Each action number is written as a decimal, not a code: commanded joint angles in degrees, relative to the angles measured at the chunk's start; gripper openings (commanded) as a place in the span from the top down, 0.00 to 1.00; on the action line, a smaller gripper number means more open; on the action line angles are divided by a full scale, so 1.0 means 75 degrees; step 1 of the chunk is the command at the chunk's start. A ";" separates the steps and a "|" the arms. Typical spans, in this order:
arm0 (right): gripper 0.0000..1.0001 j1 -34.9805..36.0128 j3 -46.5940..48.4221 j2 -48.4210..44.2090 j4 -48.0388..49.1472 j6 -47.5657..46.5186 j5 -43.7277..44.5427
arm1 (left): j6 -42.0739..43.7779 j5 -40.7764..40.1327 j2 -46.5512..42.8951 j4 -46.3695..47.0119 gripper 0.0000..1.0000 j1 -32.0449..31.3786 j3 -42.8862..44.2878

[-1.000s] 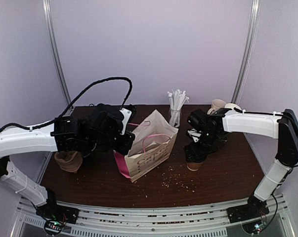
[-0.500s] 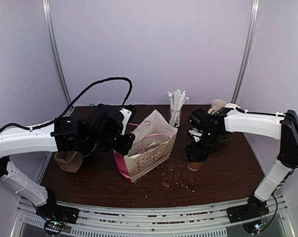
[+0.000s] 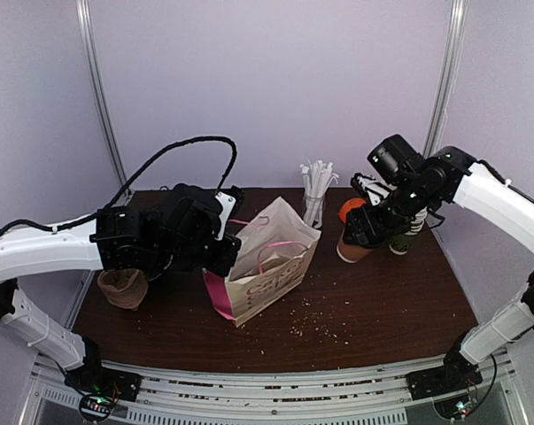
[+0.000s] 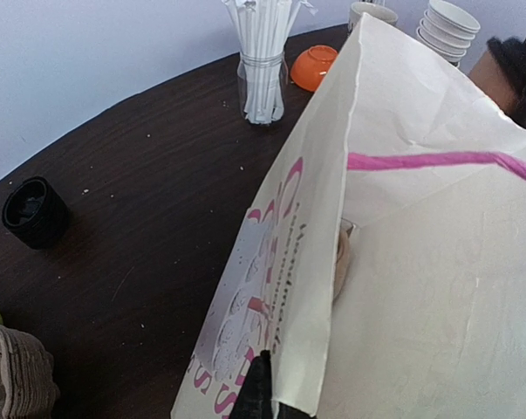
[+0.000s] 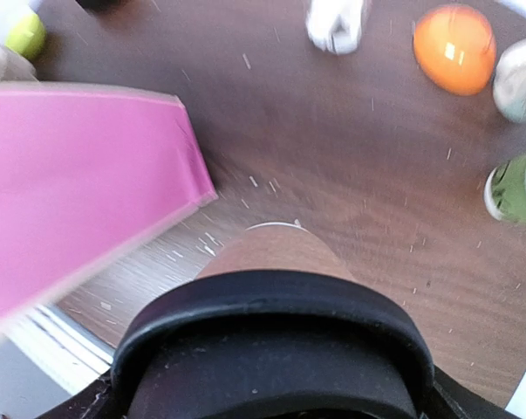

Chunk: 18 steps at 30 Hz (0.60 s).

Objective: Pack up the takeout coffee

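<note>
Starting at the near edge, pale crumbs are lying scattered on the dark wooden table, just in front of a white paper bag with pink lettering and pink handles. The bag is standing open at mid-table. The left gripper is pinching the bag's left rim, its fingers pressing together on the paper edge. To the left of the bag, a crumpled brown paper object is resting beside the left arm. To the right of the bag and slightly farther back, the right gripper is holding the takeout coffee, its jaws spreading wide around the black dome lid. In the right wrist view the cup's brown body is tapering away beneath the lid, seemingly hanging clear of the tabletop, near the bag's pink side but apart from it. Just behind the cup, an orange bowl is sitting upside down, and a stack of white-and-green paper cups is standing beside the right gripper. Toward the far edge, a glass jar of white straws is standing upright.
</note>
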 commanded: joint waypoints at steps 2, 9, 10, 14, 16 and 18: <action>0.16 0.0143 0.1701 -0.0290 -0.1026 0.0177 0.0053 | 0.0169 -0.0033 0.0213 -0.0431 1.00 -0.0001 0.0532; 0.16 0.0623 0.3500 0.0091 -0.1376 0.0266 -0.0466 | 0.0285 -0.0100 0.0584 -0.0738 1.00 -0.0001 0.1077; 0.16 0.0709 0.3687 0.0196 -0.1426 0.0266 -0.0501 | 0.0293 -0.0078 0.0632 -0.0754 1.00 -0.0001 0.1141; 0.16 0.1070 0.4147 0.0459 -0.1364 0.0289 -0.0755 | 0.0286 -0.0003 0.0775 -0.0782 1.00 -0.0001 0.1361; 0.16 0.1282 0.4231 0.0594 -0.1296 0.0286 -0.0875 | 0.0285 0.0050 0.0839 -0.0781 1.00 -0.0001 0.1455; 0.16 0.1473 0.4256 0.0739 -0.1244 0.0271 -0.0926 | 0.0285 0.0088 0.0915 -0.0792 1.00 -0.0001 0.1544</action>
